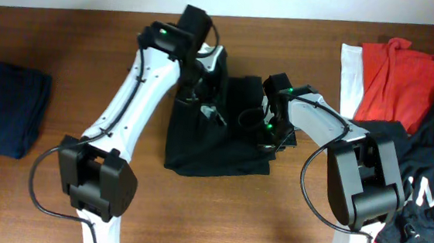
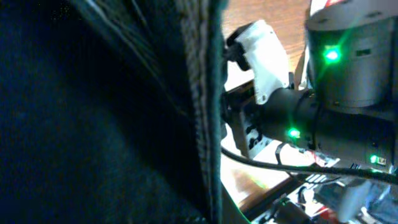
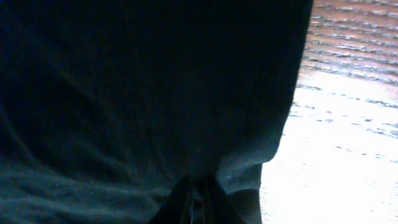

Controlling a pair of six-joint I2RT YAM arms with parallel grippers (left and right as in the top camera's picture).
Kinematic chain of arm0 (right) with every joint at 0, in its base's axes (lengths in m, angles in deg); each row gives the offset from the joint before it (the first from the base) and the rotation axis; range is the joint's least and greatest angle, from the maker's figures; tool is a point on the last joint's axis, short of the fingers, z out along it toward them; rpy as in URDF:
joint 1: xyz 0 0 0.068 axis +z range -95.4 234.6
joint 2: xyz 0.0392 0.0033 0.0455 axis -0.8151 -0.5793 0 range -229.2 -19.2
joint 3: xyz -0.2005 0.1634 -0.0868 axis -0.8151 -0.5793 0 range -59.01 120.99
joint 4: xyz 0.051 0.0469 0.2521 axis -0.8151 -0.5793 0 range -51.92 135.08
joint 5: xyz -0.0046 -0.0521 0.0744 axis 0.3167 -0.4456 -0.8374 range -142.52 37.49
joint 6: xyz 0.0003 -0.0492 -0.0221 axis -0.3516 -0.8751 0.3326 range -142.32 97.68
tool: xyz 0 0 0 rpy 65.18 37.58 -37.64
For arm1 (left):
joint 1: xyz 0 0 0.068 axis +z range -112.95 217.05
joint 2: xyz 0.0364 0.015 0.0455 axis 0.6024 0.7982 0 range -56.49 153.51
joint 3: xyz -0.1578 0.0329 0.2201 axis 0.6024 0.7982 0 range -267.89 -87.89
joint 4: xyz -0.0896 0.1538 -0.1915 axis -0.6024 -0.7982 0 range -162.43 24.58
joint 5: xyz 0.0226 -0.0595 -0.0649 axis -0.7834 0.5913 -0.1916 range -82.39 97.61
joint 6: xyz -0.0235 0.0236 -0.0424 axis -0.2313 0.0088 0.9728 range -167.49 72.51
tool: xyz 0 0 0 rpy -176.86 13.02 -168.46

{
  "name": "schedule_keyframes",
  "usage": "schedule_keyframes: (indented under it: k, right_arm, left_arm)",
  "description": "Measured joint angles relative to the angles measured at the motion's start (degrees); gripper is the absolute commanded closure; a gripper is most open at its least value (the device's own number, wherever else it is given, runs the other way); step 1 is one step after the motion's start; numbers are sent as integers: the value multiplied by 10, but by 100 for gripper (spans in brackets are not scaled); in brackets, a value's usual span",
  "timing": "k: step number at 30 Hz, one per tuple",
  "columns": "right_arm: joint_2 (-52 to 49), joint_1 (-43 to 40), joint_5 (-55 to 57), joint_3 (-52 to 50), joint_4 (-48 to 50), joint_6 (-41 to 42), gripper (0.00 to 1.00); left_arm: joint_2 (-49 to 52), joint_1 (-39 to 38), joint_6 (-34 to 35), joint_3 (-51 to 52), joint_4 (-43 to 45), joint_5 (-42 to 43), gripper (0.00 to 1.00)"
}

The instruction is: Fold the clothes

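Folding target, black shorts (image 1: 215,148): I see them bunched mid-table, between the two arms, partly lifted where the grippers sit.
Table (image 1: 69,32): brown wood, shorts roughly central on it.
Left gripper (image 1: 209,109): raised over the upper part of the shorts, near the top edge. My wrist view is mostly black fabric, with a ribbed edge running down the frame, and the fingers are hidden, so I can't tell if the jaws are parted or closed.
Right gripper (image 1: 267,133): at the shorts' right edge. In the wrist view the dark fingers (image 3: 179,204) meet at the bottom of the frame with cloth gathered between them, so I read it as clamped on the shorts.
Left wrist background: the right arm's green LEDs show just past the fabric.
Navy garment (image 1: 4,109): folded, far left, well apart from the shorts.
Right-side pile: red garment (image 1: 399,70) and black lettered garment (image 1: 429,181), beside the right arm's base.
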Motion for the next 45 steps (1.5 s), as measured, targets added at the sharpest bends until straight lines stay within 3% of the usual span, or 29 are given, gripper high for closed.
schedule_keyframes:
  k: [3, 6, 8, 13, 19, 23, 27, 32, 38, 42, 45]
  right_arm:
    - [0, 0, 0, 0, 0, 0, 89]
    - [0, 0, 0, 0, 0, 0, 89]
    - [0, 0, 0, 0, 0, 0, 86]
    - [-4, -8, 8, 13, -67, 0, 84]
    - [-8, -101, 61, 224, -223, -5, 84]
    - [10, -98, -25, 323, -241, -42, 84]
    - [12, -45, -103, 310, -241, -53, 84]
    - [12, 13, -123, 224, -197, -58, 84]
    - [11, 31, -129, 59, -68, -60, 83]
    - [11, 31, -84, -5, -10, -60, 82]
    - [16, 28, -10, -7, 23, -49, 72]
  left_arm:
    - [4, -17, 13, 0, 13, -5, 86]
    - [33, -23, 23, 0, 16, -4, 57]
    - [45, -25, 27, 0, 21, -4, 50]
    - [45, -21, 18, -13, 40, -4, 49]
    - [45, 83, 2, -68, 155, -87, 48]
    - [55, 113, -6, -70, 206, -140, 48]
    - [123, 109, -25, -70, 238, -152, 48]
    - [205, 108, -29, -70, 246, -155, 48]
    - [251, 108, -32, -77, 156, -186, 52]
    - [251, 107, -34, -83, -4, -260, 60]
    - [252, 107, -34, -80, -124, -285, 60]
